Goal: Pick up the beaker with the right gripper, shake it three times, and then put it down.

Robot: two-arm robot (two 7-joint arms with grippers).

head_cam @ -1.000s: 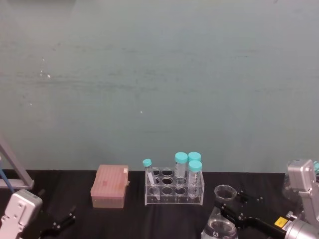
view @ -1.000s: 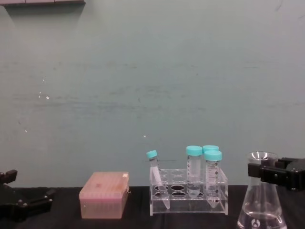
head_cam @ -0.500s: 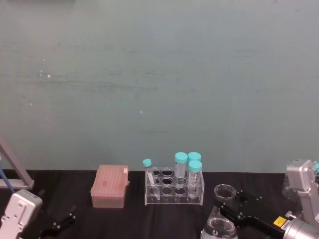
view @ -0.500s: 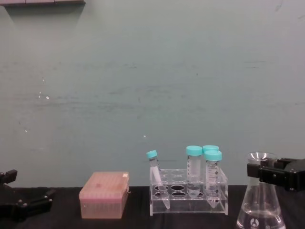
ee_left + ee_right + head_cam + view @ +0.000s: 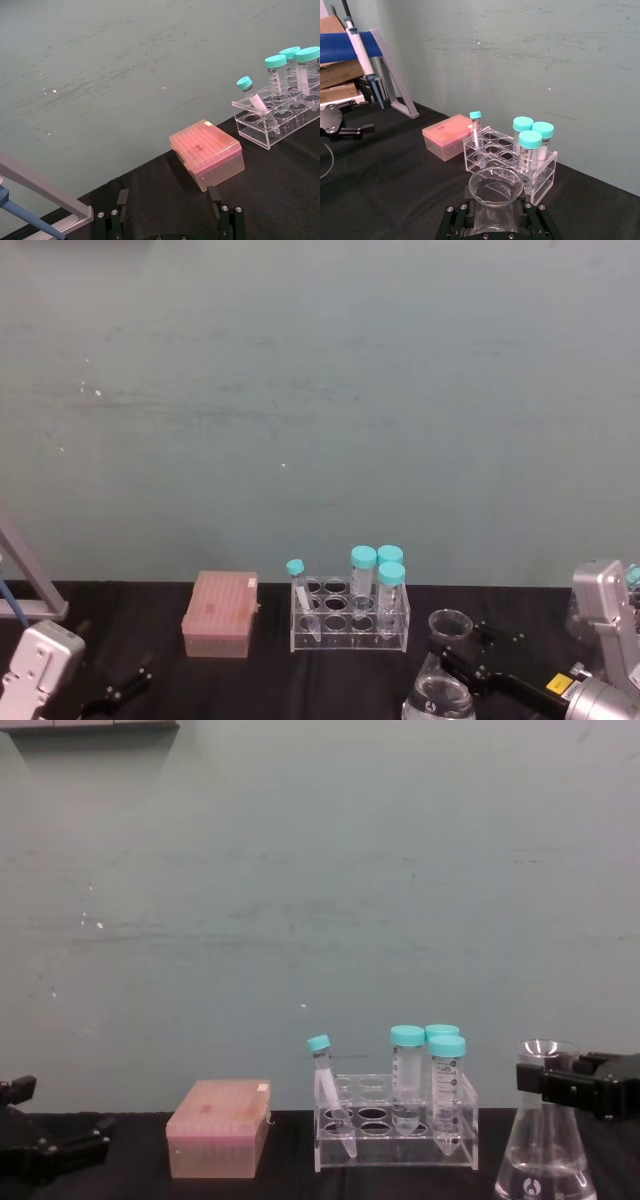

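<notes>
At the near right of the table, the right gripper (image 5: 556, 1085) is clamped on the neck of the conical flask (image 5: 543, 1150), just under its flared rim. With glass held only by the neck, hard shaking could let it slip or swing left into the tube rack (image 5: 397, 1120) nearby. The left gripper (image 5: 168, 222) sits parked, jaws apart and empty, at the near left.

A black table (image 5: 330, 680) runs across the bottom of the head view, meeting a pale green wall behind it. Low in the frame left of centre sits a pink box (image 5: 220, 614) with a closed lid. Just to its right, at bottom centre, stands a clear plastic rack (image 5: 349, 625) holding teal-capped tubes (image 5: 377, 570), one thinner tube leaning at its left end. In the lower right corner is the beaker (image 5: 441, 690); whether its base touches the table cannot be told. At the far left edge the foot of a grey stand (image 5: 30, 592) rests on the surface
</notes>
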